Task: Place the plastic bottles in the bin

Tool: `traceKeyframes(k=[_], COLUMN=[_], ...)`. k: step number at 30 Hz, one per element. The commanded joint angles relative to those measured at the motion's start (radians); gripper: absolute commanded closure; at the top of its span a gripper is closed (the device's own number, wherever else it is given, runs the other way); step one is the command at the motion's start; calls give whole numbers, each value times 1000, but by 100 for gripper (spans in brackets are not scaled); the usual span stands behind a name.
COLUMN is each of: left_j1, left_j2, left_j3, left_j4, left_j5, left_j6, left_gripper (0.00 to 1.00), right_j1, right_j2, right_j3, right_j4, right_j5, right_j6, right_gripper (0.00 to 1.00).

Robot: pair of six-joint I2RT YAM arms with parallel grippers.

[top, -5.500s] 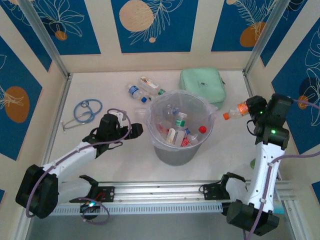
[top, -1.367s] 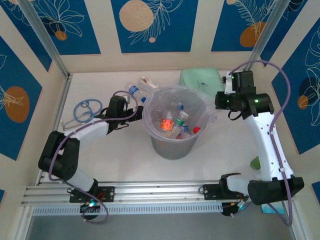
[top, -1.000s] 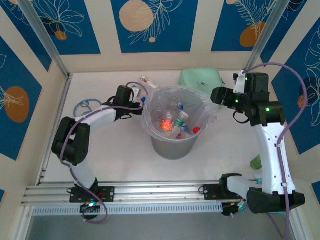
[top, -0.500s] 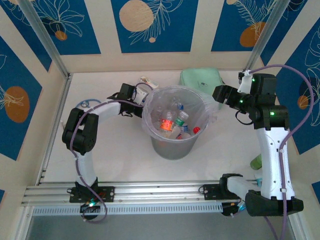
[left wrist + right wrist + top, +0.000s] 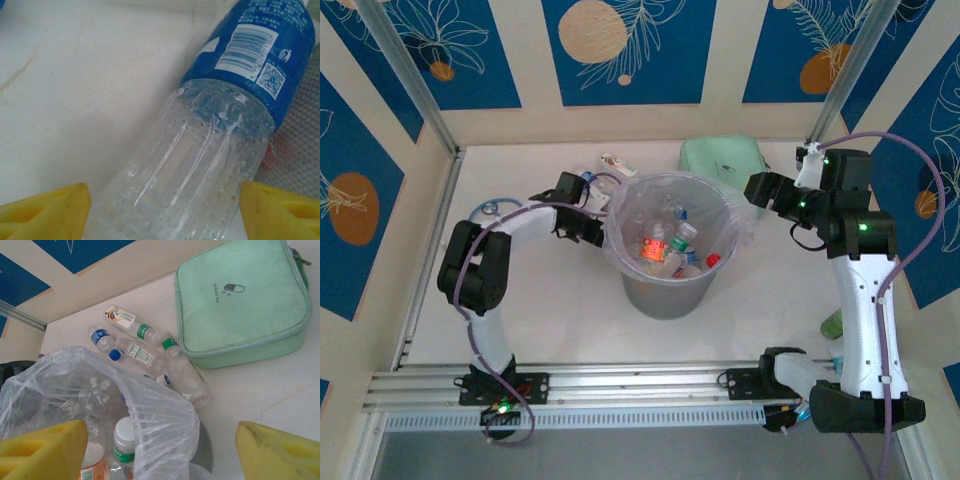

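Since the bin [image 5: 665, 295] stands mid-table w/ its bag liner [image 5: 150, 410] flared over the rim and several bottles [image 5: 660, 248] already inside, the step in hand looks like the pickup of one more from the cluster on the table [image 5: 570, 300] just behind-left of it. Mint pouch [image 5: 723, 160] lies behind-right of the bin; not part of the job, leave alone.

Left arm [image 5: 520, 215] reaches across to that cluster. Left gripper [image 5: 162, 215] straddles the clear ribbed body of a blue-label bottle [image 5: 210, 150] lying on its side, one yellow pad [image 5: 47, 212] at each flank. Pads look at or v. near the plastic; can't tell if they press yet.

To do it well:
- Close gently. The thin plastic prob. buckles or squirts out if squeezed hard.
- The grip sits away from the label end, so expect that end to droop. Lift straight up before swinging.
- Clear rim & liner fully, release over centre.

Right gripper [image 5: 162, 452] hangs wide & empty above the bin's far-right rim; best kept clear of the drop path. Other bottles [image 5: 137, 322] lie bunched beside the pouch; avoid nudging them.
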Motion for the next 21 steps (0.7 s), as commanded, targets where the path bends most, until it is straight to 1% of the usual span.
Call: traceKeyframes(k=[1,7,11,14,16,17,19,21], left_j1=[34,75,96,98,98,98,98,98], left_j2=[-44,-209,-331,-451,-530,-570,-632,-671], left_j3=[-80,-242,-364,-461,-484,-482,-466,-449], left_j4=[-117,-77,-84,-36,-66,-96,-143,-153], left_j5=[-38,-61,-142,-115,-126,-157,-214,-224], left_j6=[-16,-124,-227,-306,-314,-309,-296,-299], left_gripper=[25,25,25,26,26,25,19,14], right_j1=[-5,-5,-6,-7,-8,-9,-11,-12], right_j2=[-23,-20,-15,-13,-6,-3,0,0], right_j3=[-2,-3,-4,-15,-18,-20,-28,-43], right_j4=[2,25,46,65,74,79,96,121], right_j5=[-35,-69,-106,-127,-139,-152,-181,-204], right_j6=[18,43,64,78,84,89,102,119], right_gripper=[22,22,22,22,22,22,22,22])
